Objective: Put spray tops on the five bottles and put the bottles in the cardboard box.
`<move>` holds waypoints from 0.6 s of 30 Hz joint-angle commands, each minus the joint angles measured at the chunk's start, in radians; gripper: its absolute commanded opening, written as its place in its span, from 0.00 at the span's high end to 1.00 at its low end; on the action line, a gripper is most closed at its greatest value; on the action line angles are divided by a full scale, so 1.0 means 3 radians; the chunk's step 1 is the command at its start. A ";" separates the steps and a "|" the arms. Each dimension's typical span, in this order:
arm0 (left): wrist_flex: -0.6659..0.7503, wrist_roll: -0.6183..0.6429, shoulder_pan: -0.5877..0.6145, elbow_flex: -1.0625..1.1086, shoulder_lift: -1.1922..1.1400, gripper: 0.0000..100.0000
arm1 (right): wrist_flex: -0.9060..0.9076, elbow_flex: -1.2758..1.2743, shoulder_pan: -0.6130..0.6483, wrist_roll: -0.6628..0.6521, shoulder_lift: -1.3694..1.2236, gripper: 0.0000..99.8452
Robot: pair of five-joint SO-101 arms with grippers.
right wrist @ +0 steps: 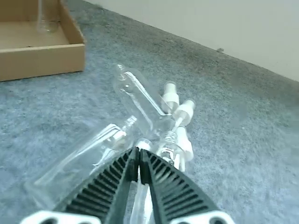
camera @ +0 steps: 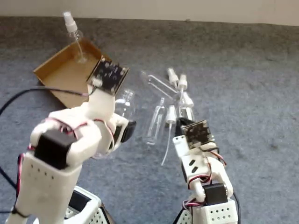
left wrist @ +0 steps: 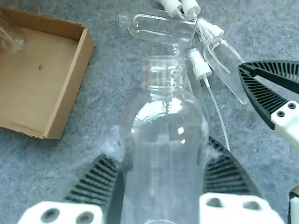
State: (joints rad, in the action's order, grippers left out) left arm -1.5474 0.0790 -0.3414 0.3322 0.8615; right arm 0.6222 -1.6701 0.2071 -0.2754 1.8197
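Left wrist view, lower centre: left claw [left wrist: 162,184] pinches an uncapped bottle [left wrist: 163,116]. Right claw [right wrist: 138,154] is pressed together beside loose spray tops [right wrist: 185,111]; box [left wrist: 71,84] sits upper left.

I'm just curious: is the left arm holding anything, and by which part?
A clear, capless bottle: the left gripper has its fingers on either side of its body.

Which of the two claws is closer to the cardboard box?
Left. The left gripper, holding a clear bottle, sits a short way off the cardboard box. The right gripper is farther away, at the pile of loose bottles and spray tops.
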 commanded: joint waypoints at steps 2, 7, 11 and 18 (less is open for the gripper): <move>0.0655 0.0020 -0.0028 0.0719 0.0627 0.95 | 0.0069 -0.0069 -0.0371 -0.0005 0.0059 0.99; 0.1151 0.0041 -0.0028 0.1343 0.0959 0.95 | 0.0601 0.0473 -0.0386 -0.0010 0.0059 0.99; 0.1447 0.0036 -0.0023 0.1660 0.1071 0.95 | 0.0846 0.0903 -0.0407 -0.0020 0.0049 0.99; 0.1923 0.0041 0.0222 0.2053 0.1164 0.95 | 0.1281 0.1793 -0.0412 -0.0020 -0.0749 0.99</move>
State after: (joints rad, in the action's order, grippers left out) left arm -1.0411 0.0790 -0.3092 0.9291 1.1914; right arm 0.9782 -1.2835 0.0967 -0.2754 1.7292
